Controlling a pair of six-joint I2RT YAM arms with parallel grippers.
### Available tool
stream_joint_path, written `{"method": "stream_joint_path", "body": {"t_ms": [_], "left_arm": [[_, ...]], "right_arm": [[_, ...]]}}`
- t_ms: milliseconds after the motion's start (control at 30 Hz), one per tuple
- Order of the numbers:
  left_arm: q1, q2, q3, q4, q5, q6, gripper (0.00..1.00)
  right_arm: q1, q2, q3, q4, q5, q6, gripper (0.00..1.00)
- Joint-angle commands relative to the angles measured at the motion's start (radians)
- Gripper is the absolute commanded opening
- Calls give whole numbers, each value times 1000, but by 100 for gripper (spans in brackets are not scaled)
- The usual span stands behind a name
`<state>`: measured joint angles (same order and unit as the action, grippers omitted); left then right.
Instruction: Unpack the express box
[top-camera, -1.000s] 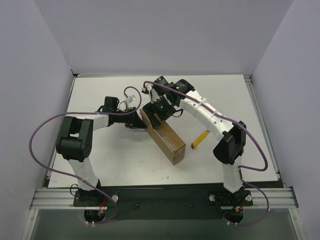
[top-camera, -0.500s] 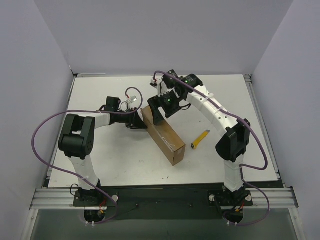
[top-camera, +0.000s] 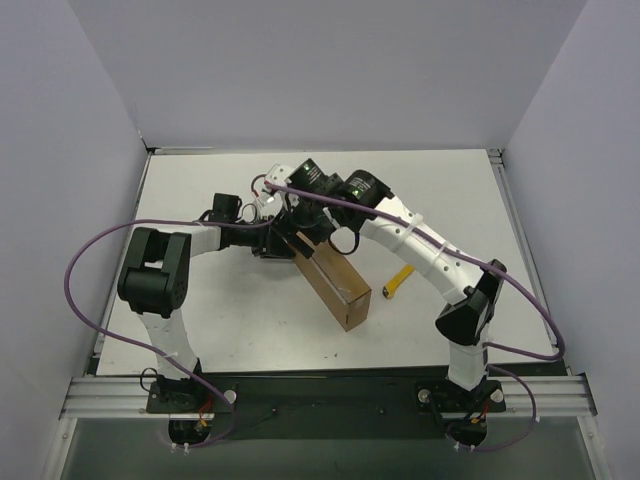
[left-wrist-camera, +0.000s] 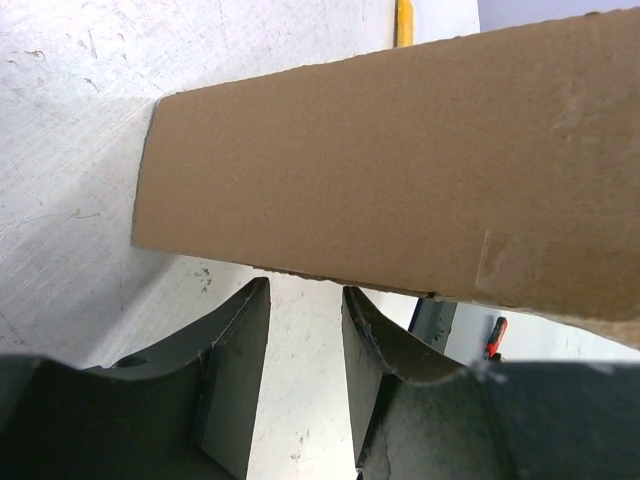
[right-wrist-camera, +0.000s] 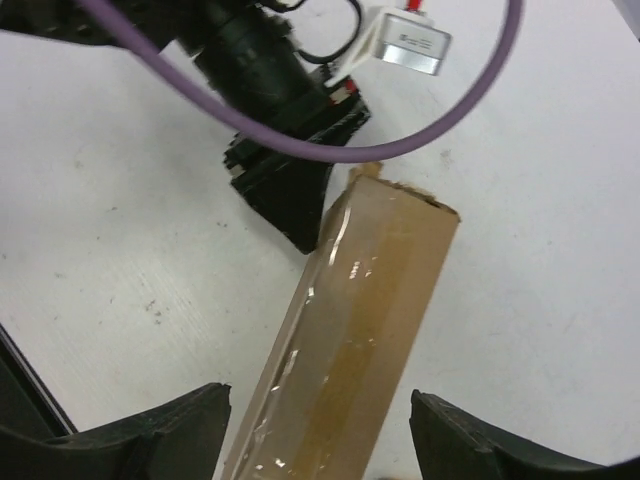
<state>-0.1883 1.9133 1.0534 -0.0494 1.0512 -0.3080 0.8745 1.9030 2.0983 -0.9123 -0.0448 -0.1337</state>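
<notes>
The express box stands on a narrow long side, running diagonally across the table from its near end to the grippers at its far end. Near its right side lies the yellow-handled tool, untouched.

At the far end the left gripper is part-open on nothing, its tips at the box's lower edge. The right gripper hangs spread wide over the clear tape along the top; whether its fingers touch cardboard is unclear.

Both wrists and a purple cable crowd one corner, so a nudge could tip the box or knock the arms together. The taped seam blocks opening.
</notes>
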Motion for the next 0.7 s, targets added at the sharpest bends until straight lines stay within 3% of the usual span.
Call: {"method": "stream_joint_path", "body": {"t_ms": [0,100,200,667], "left_arm": [[-3,-5,2,34,21,-2,45],[-3,-10,3,34,21,-3,45],[-3,-11,-4,66,20,-5,45],[-3,-13,-1,68,20,-11,45]], "right_arm": [[79,-73,-78,-37,129,-55,70],[135,-70,-115,-40,223,-82,66],[141,-65,-127,-56,243,-98,56],[141,-36,-166,-62,223,-89,56]]}}
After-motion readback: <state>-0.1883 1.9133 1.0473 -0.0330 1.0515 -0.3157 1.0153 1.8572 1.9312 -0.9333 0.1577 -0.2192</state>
